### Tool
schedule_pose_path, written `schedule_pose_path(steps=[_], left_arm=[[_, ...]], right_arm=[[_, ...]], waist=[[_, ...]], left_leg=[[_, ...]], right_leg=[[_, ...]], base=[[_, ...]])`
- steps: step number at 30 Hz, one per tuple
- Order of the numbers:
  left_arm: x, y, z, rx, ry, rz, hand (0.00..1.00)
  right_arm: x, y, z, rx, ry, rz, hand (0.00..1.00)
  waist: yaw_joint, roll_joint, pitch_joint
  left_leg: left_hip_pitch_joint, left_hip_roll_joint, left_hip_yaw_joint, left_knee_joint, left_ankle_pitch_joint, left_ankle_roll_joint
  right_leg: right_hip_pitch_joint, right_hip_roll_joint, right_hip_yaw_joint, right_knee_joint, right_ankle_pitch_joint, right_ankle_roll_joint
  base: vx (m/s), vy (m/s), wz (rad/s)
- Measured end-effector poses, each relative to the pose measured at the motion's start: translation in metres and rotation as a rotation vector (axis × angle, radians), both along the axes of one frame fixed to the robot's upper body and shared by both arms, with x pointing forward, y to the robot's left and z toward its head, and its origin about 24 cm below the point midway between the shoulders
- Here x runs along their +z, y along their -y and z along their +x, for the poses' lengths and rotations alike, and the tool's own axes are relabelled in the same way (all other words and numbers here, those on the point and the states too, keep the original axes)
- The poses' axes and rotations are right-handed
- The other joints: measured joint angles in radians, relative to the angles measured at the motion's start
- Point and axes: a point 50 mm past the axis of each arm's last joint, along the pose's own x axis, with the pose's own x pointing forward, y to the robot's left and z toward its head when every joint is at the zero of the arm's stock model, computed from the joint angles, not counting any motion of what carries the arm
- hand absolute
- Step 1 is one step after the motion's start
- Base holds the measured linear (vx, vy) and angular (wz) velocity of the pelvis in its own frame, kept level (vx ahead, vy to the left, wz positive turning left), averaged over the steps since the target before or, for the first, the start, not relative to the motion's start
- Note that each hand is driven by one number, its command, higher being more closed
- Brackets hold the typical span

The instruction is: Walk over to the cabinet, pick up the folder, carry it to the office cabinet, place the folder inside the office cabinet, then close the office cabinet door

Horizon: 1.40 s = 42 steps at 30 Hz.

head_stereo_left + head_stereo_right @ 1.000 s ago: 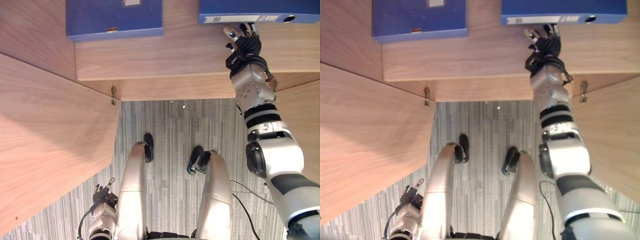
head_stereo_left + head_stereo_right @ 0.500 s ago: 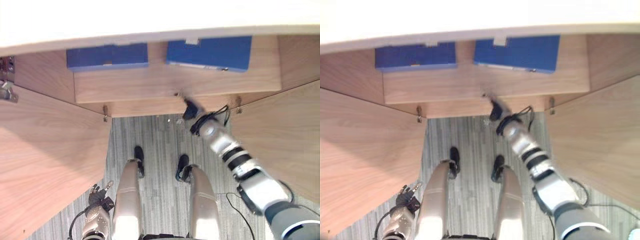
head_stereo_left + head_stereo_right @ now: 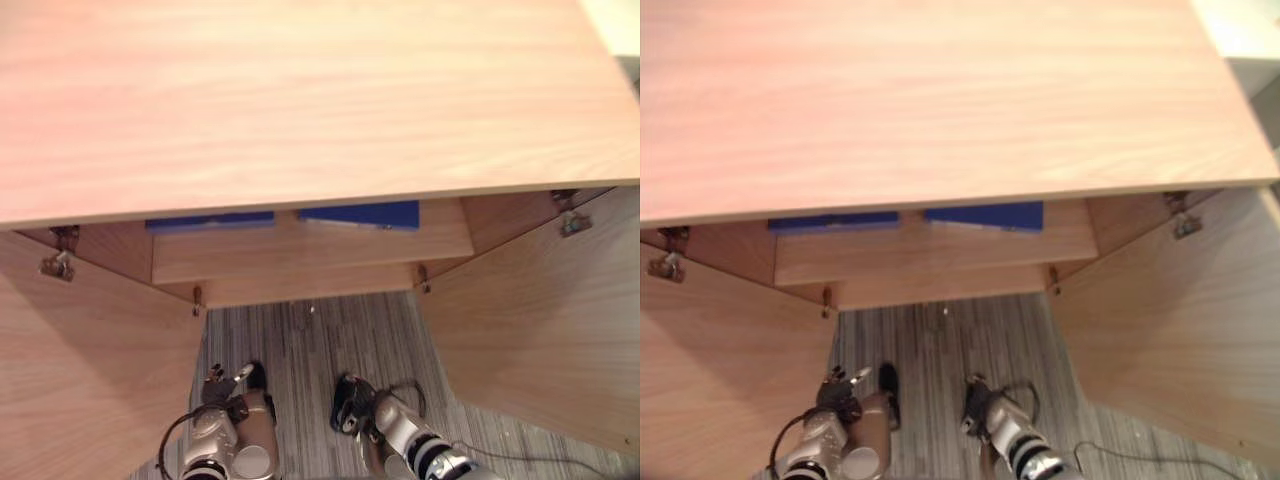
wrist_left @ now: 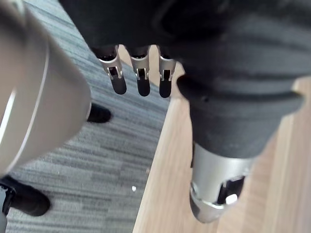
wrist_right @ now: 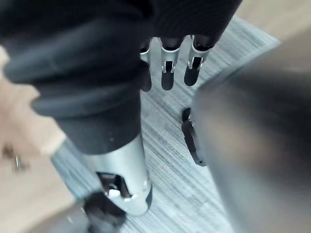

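Two blue folders lie on the shelf (image 3: pixel 310 255) inside the open wooden cabinet, one at the right (image 3: pixel 360 214) and one at the left (image 3: pixel 210 220). The cabinet's top (image 3: pixel 300 100) hides most of each. My right hand (image 5: pixel 167 73) hangs low by my side above the carpet, at about the height of the shelf. Its fingers are straight and hold nothing. My left hand (image 4: pixel 138 75) also hangs low near the left door, fingers straight and empty. Both hands appear at the bottom of the left eye view, the left hand (image 3: pixel 218 388) and the right hand (image 3: pixel 362 410).
Both cabinet doors stand swung out, the left door (image 3: pixel 80 370) and the right door (image 3: pixel 540 320), with grey striped carpet (image 3: pixel 300 340) between them. Metal hinges (image 3: pixel 57 262) sit at the upper inner corners.
My right hand has left the right folder's edge and drawn back to my side. The folder stays on the shelf. The camera has pulled back, so the cabinet top now covers much of the view.
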Motion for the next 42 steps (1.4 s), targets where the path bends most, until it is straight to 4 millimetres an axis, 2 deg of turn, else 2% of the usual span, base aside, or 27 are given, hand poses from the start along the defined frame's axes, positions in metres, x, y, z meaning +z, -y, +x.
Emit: schedule_pose_path(steps=[1,2,4,7,9,11,14,16,20,22,25,27,28,29,30,31,33,34,35,36,37,38,39,40,42], left_arm=[[-0.002,0.005,-0.002,-0.027,-0.011,0.002,0.00],[-0.005,0.011,-0.006,-0.086,-0.034,0.015,0.00],[-0.007,0.015,-0.009,-0.129,-0.050,0.032,0.00],[-0.012,0.019,-0.020,-0.238,-0.094,0.103,0.00],[-0.020,0.023,-0.032,-0.277,-0.150,0.100,0.00],[-0.025,0.026,-0.037,-0.297,-0.183,0.086,0.00],[-0.032,0.031,-0.047,-0.334,-0.244,0.066,0.00],[-0.034,0.032,-0.048,-0.340,-0.263,0.052,0.00],[-0.035,0.035,-0.046,-0.294,-0.258,-0.025,0.00],[-0.038,0.035,-0.052,-0.280,-0.288,-0.053,0.00],[-0.039,0.033,-0.052,-0.252,-0.294,-0.076,0.00],[-0.038,0.032,-0.049,-0.221,-0.280,-0.098,0.00],[-0.038,0.031,-0.048,-0.200,-0.273,-0.108,0.00],[-0.037,0.031,-0.046,-0.204,-0.268,-0.112,0.00],[-0.037,0.031,-0.045,-0.210,-0.264,-0.112,0.00],[-0.037,0.031,-0.046,-0.211,-0.264,-0.111,0.00],[-0.037,0.033,-0.048,-0.227,-0.266,-0.107,0.00],[-0.037,0.033,-0.048,-0.234,-0.260,-0.101,0.00],[-0.037,0.032,-0.047,-0.234,-0.257,-0.099,0.00],[-0.037,0.029,-0.049,-0.226,-0.261,-0.097,0.00],[-0.038,0.029,-0.051,-0.212,-0.264,-0.103,0.00],[-0.038,0.027,-0.052,-0.203,-0.263,-0.099,0.00],[-0.037,0.026,-0.051,-0.203,-0.258,-0.094,0.00],[-0.036,0.022,-0.049,-0.201,-0.257,-0.080,0.00],[-0.038,0.022,-0.052,-0.189,-0.277,-0.093,0.00]], right_arm=[[-0.003,0.004,-0.005,-0.082,-0.011,0.027,0.00],[-0.008,0.013,-0.017,-0.271,-0.026,0.080,0.00],[-0.009,0.021,-0.022,-0.407,-0.024,0.112,0.00],[-0.012,0.029,-0.026,-0.526,-0.031,0.137,0.00],[-0.013,0.030,-0.029,-0.545,-0.042,0.142,0.00],[-0.015,0.029,-0.034,-0.568,-0.053,0.159,0.00],[-0.018,0.033,-0.042,-0.654,-0.071,0.190,0.00],[-0.019,0.035,-0.044,-0.713,-0.074,0.212,0.00],[-0.020,0.039,-0.048,-0.834,-0.084,0.260,0.00],[-0.020,0.039,-0.048,-0.852,-0.088,0.267,0.00],[-0.021,0.040,-0.048,-0.901,-0.096,0.288,0.00],[-0.020,0.040,-0.045,-0.918,-0.089,0.306,0.00],[-0.018,0.042,-0.040,-0.930,-0.072,0.316,0.00],[-0.017,0.042,-0.035,-0.933,-0.060,0.325,0.00],[-0.015,0.043,-0.031,-0.931,-0.046,0.330,0.00],[-0.015,0.044,-0.031,-0.933,-0.045,0.331,0.00],[-0.015,0.046,-0.033,-0.937,-0.036,0.331,0.00],[-0.014,0.047,-0.033,-0.936,-0.029,0.327,0.00],[-0.015,0.047,-0.035,-0.937,-0.037,0.327,0.00],[-0.016,0.048,-0.036,-0.940,-0.039,0.324,0.00],[-0.015,0.049,-0.035,-0.947,-0.037,0.326,0.00],[-0.016,0.051,-0.037,-0.995,-0.040,0.340,0.00],[-0.017,0.053,-0.040,-1.025,-0.045,0.344,0.00],[-0.019,0.058,-0.043,-1.099,-0.051,0.359,0.00],[-0.021,0.064,-0.050,-1.160,-0.057,0.358,0.00]], waist=[[-0.004,0.001,-0.014],[-0.011,0.003,-0.040],[-0.019,0.010,-0.064],[-0.019,0.047,-0.094],[-0.018,0.086,-0.133],[-0.028,0.083,-0.174],[-0.037,0.079,-0.222],[-0.039,0.078,-0.227],[-0.045,0.074,-0.225],[-0.046,0.071,-0.223],[-0.046,0.058,-0.207],[-0.040,0.059,-0.188],[-0.036,0.065,-0.166],[-0.041,0.064,-0.150],[-0.053,0.062,-0.135],[-0.055,0.060,-0.135],[-0.055,0.056,-0.134],[-0.058,0.038,-0.132],[-0.056,0.032,-0.134],[-0.058,0.047,-0.146],[-0.053,0.056,-0.147],[-0.046,0.057,-0.149],[-0.039,0.059,-0.153],[-0.034,0.045,-0.147],[-0.047,0.047,-0.146]], left_leg=[[0.014,0.004,0.006,0.001,-0.004,-0.004],[0.045,0.009,0.012,0.011,-0.021,-0.009],[0.052,0.016,0.001,0.048,-0.046,-0.011],[0.052,0.008,-0.157,0.145,-0.122,-0.021],[0.091,-0.009,-0.254,0.134,-0.212,-0.042],[0.107,-0.026,-0.189,0.104,-0.213,-0.013],[0.144,-0.048,-0.099,0.049,-0.202,0.004],[0.177,-0.060,-0.051,0.019,-0.187,0.011],[0.254,-0.063,0.019,-0.024,-0.185,0.014],[0.295,-0.063,0.066,-0.050,-0.184,0.016],[0.343,-0.065,0.138,-0.072,-0.184,0.017],[0.367,-0.058,0.205,-0.088,-0.180,0.024],[0.389,-0.047,0.261,-0.103,-0.170,0.031],[0.400,-0.047,0.278,-0.104,-0.168,0.029],[0.425,-0.047,0.298,-0.104,-0.166,0.028],[0.443,-0.042,0.307,-0.102,-0.166,0.026],[0.484,-0.029,0.308,-0.106,-0.160,0.009],[0.508,-0.041,0.304,-0.117,-0.155,-0.019],[0.515,-0.048,0.294,-0.129,-0.153,-0.023],[0.511,-0.049,0.283,-0.165,-0.156,-0.013],[0.500,-0.046,0.262,-0.186,-0.161,-0.003],[0.497,-0.044,0.227,-0.214,-0.158,0.023],[0.502,-0.044,0.227,-0.235,-0.143,0.042],[0.526,-0.039,0.243,-0.247,-0.132,0.036],[0.547,-0.022,0.235,-0.245,-0.123,0.042]], right_leg=[[0.014,0.005,0.004,-0.009,0.003,0.001],[0.040,0.017,0.018,-0.024,0.008,0.001],[0.052,0.030,0.042,-0.032,0.013,-0.004],[0.058,0.071,0.140,-0.047,0.038,-0.004],[0.044,0.104,0.237,-0.069,0.061,0.009],[0.047,0.093,0.291,-0.129,0.106,0.023],[0.073,0.066,0.367,-0.255,0.193,0.035],[0.095,0.057,0.407,-0.293,0.231,0.051],[0.119,0.063,0.451,-0.308,0.244,0.052],[0.124,0.072,0.479,-0.307,0.248,0.049],[0.117,0.088,0.502,-0.285,0.255,0.048],[0.086,0.106,0.424,-0.249,0.281,0.019],[0.077,0.078,0.277,-0.232,0.258,-0.026],[0.062,0.048,0.194,-0.188,0.232,-0.048],[0.031,-0.032,0.047,-0.058,0.184,-0.069],[0.028,-0.078,0.005,0.028,0.155,-0.061],[0.034,-0.151,-0.009,0.158,0.102,-0.053],[0.033,-0.173,-0.020,0.188,0.081,-0.039],[0.041,-0.161,-0.030,0.177,0.060,-0.043],[0.068,-0.123,-0.031,0.093,0.042,-0.008],[0.065,-0.083,-0.018,0.038,0.061,0.009],[0.068,-0.049,-0.029,-0.024,0.070,0.001],[0.064,-0.047,-0.052,-0.028,0.073,-0.002],[0.064,-0.033,-0.059,-0.031,0.100,-0.019],[0.091,-0.003,-0.052,-0.058,0.116,-0.024]], base=[[0.05,0.009,-0.30],[0.01,0.019,-0.35],[-0.03,0.047,-0.46],[-0.08,0.142,-0.98],[-0.07,0.271,-1.28],[-0.04,0.233,-0.90],[0.01,0.216,-0.75],[0.05,0.125,-0.71],[0.06,0.051,-0.49],[0.04,0.025,-0.61],[-0.01,0.010,-0.68],[-0.06,-0.050,-1.00],[-0.06,-0.088,-0.87],[-0.05,-0.045,-0.81],[-0.01,0.005,-0.42],[0.03,-0.013,-0.29],[0.04,-0.151,-0.03],[0.04,-0.176,-0.01],[0.08,-0.177,-0.31],[0.05,-0.114,-0.64],[-0.01,-0.115,-1.01],[-0.04,-0.049,-0.97],[-0.03,-0.046,-1.08],[0.00,-0.057,-0.83],[0.01,-0.071,-0.40]])
